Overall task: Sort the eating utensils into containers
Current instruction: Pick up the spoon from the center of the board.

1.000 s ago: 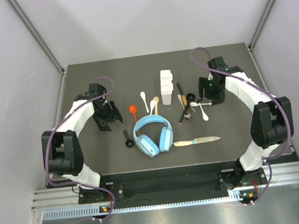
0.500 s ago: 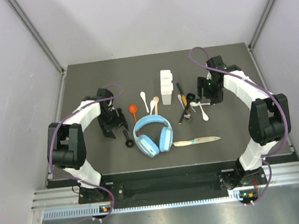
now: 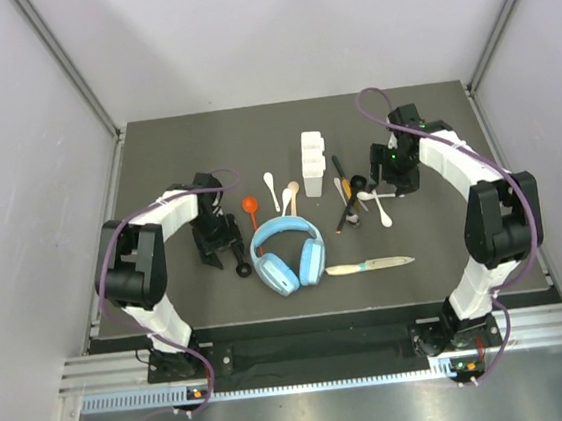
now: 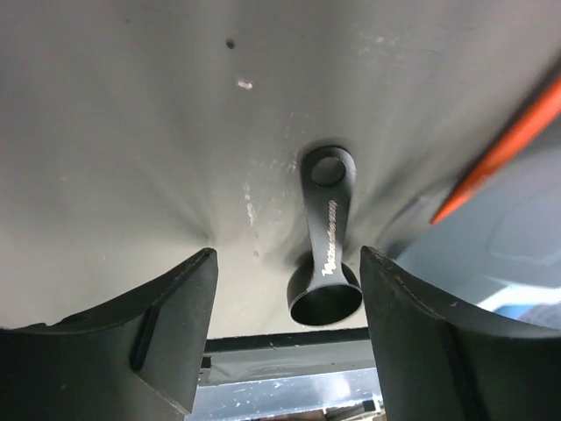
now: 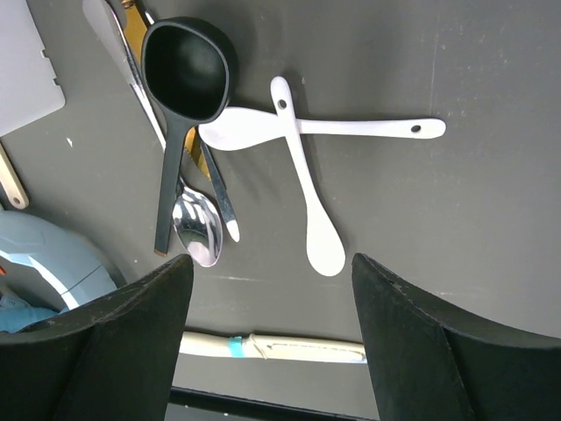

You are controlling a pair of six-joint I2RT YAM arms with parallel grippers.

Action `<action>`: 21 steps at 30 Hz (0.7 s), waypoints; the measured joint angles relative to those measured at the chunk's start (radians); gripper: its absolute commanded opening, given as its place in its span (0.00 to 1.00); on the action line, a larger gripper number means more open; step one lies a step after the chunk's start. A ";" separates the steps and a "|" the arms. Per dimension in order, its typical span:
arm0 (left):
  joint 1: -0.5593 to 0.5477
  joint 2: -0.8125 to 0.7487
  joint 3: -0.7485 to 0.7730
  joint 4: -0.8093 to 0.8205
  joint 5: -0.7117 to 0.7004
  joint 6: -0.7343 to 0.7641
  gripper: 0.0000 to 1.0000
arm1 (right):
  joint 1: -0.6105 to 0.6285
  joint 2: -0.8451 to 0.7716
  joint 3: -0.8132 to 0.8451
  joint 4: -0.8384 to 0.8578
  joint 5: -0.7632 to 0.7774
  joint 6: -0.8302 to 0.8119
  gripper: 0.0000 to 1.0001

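Dark table [image 3: 204, 148], left fingers [image 4: 166, 342] parted low around black scoop [image 4: 326, 254]

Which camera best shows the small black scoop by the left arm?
Left wrist: the black scoop lies close up, bowl and handle hole clear, framed by the open left pincer. Top external shows only a small dark shape; right wrist misses it.

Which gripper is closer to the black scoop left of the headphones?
Left. The left gripper is over the black scoop, jaws straddling it; the right gripper is far off, above the white spoons.
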State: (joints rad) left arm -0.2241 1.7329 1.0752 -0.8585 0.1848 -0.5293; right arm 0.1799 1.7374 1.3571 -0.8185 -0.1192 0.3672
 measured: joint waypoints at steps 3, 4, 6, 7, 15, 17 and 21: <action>-0.007 0.026 0.000 0.000 -0.003 0.001 0.67 | -0.002 0.000 0.000 0.000 0.000 0.000 0.73; -0.009 0.034 0.000 -0.002 -0.004 0.001 0.64 | -0.004 0.000 0.000 0.001 0.000 0.000 0.73; -0.011 0.039 0.001 -0.009 -0.007 0.003 0.49 | -0.009 0.000 0.000 0.004 -0.002 0.000 0.73; -0.012 0.041 0.001 -0.012 -0.008 0.000 0.31 | -0.011 0.000 -0.001 0.005 -0.003 0.000 0.73; -0.028 0.052 0.005 -0.040 -0.026 0.003 0.00 | -0.022 0.000 -0.011 0.014 -0.009 0.000 0.73; -0.029 0.052 0.005 -0.040 -0.026 0.003 0.00 | -0.022 0.000 -0.014 0.014 -0.012 0.000 0.73; -0.031 0.048 0.008 -0.043 -0.039 0.003 0.00 | -0.025 0.000 -0.015 0.016 -0.018 0.000 0.73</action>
State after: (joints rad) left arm -0.2554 1.7809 1.0832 -0.9016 0.1455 -0.5262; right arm 0.1551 1.7374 1.3422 -0.8028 -0.1371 0.3676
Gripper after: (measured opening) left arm 0.025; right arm 0.730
